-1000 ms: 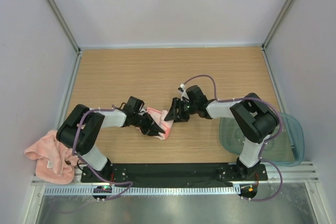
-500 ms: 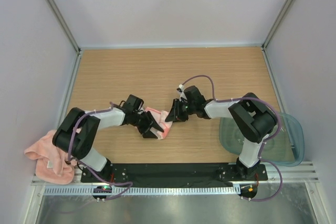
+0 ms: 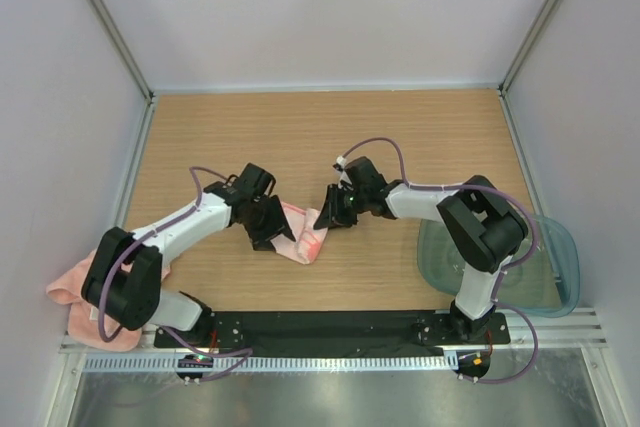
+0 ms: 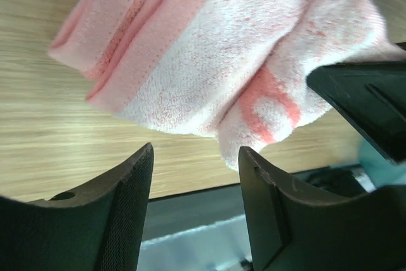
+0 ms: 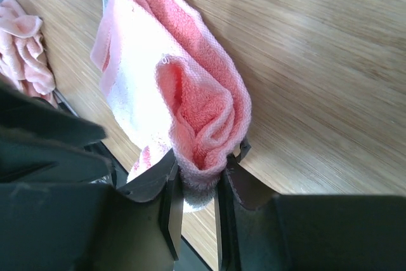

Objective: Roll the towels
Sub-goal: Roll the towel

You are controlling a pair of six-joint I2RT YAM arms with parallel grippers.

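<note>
Wooden desk (image 3: pixel 400 137), with a grey-green tub (image 3: pixel 555 267) hanging over its right near corner. A second towel (image 3: pixel 80 292) lies crumpled by the left arm's base. A folded pink towel (image 3: pixel 305 232) rests mid-desk near the front edge, between the two arms. The right fingers (image 3: pixel 328 215) are clamped on a bunched fold at its right end, while the left fingers (image 3: pixel 270 239) stand apart at its left side, gripping nothing
</note>
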